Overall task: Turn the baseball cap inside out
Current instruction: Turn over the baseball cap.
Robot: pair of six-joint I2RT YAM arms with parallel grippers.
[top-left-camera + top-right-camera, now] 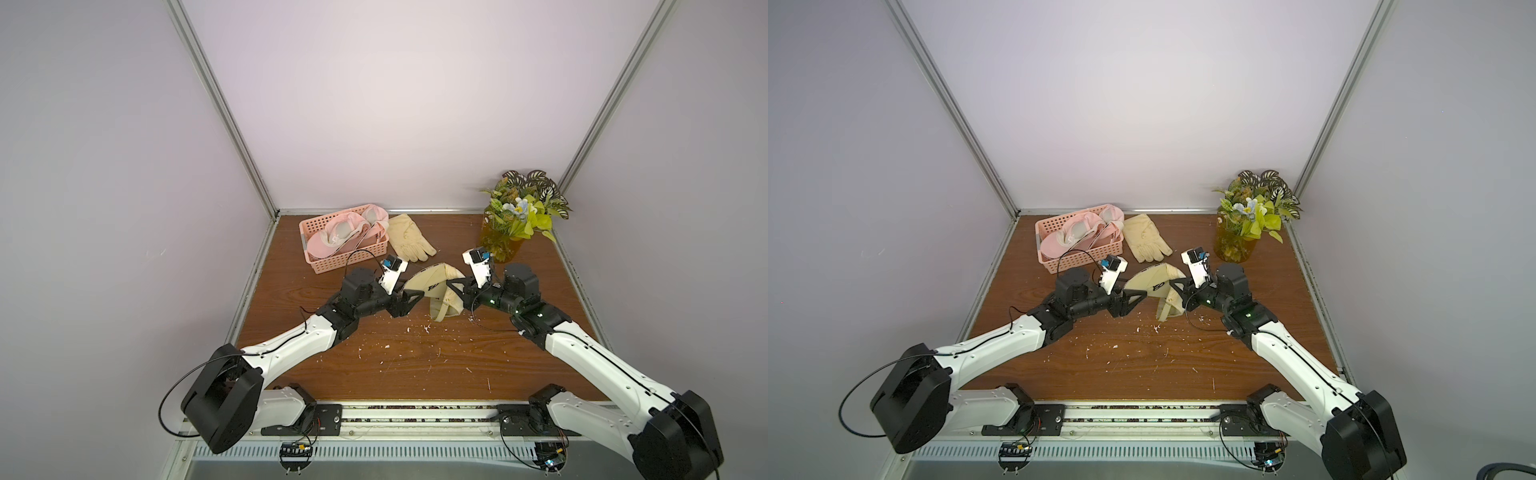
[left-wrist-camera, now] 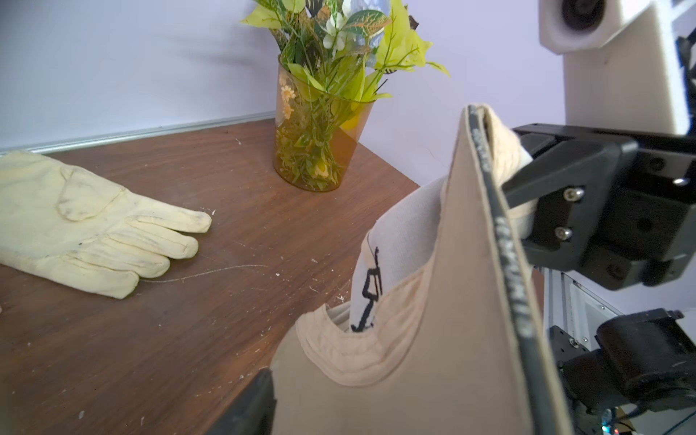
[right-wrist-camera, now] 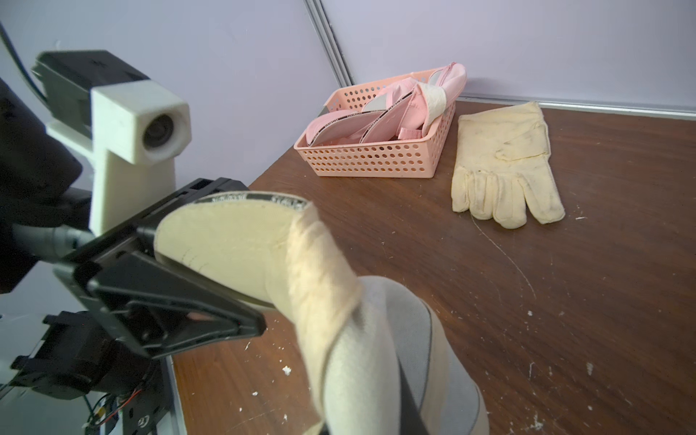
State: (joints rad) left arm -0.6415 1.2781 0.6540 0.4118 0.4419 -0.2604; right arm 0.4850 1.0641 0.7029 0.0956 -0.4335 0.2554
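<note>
In both top views the baseball cap (image 1: 432, 286) (image 1: 1156, 282) was up between the two arms, over the middle of the wooden table (image 1: 415, 365). The left gripper (image 1: 415, 296) was at its brim side and the right gripper (image 1: 451, 286) at the crown side. I couldn't tell if the cap's low end touched the table. Toward the back sat a pink basket (image 1: 332, 262) with pink fabric stuff in it. A cream glove (image 1: 409, 239) lay just beside the basket, and a vase of fake plants (image 1: 500, 245) stood in the far right corner.

Left wrist view: the brim filled the near side, with a black band along its edge and the white lining showing black stitching behind it. The right gripper (image 2: 512, 188) had its fingers closed tight, pinching the cream fabric just behind the brim. One left finger (image 2: 252, 403) was right up against the brim.

Right wrist view: the left gripper (image 3: 252, 256) had its fingers apart, one on each side of the curved brim. I honestly couldn't tell whether they were squeezing it or just straddling it. The cap (image 3: 241, 241) was clear of the table there, with the basket (image 3: 376, 162) and glove (image 3: 504, 165) well beyond it.
</note>
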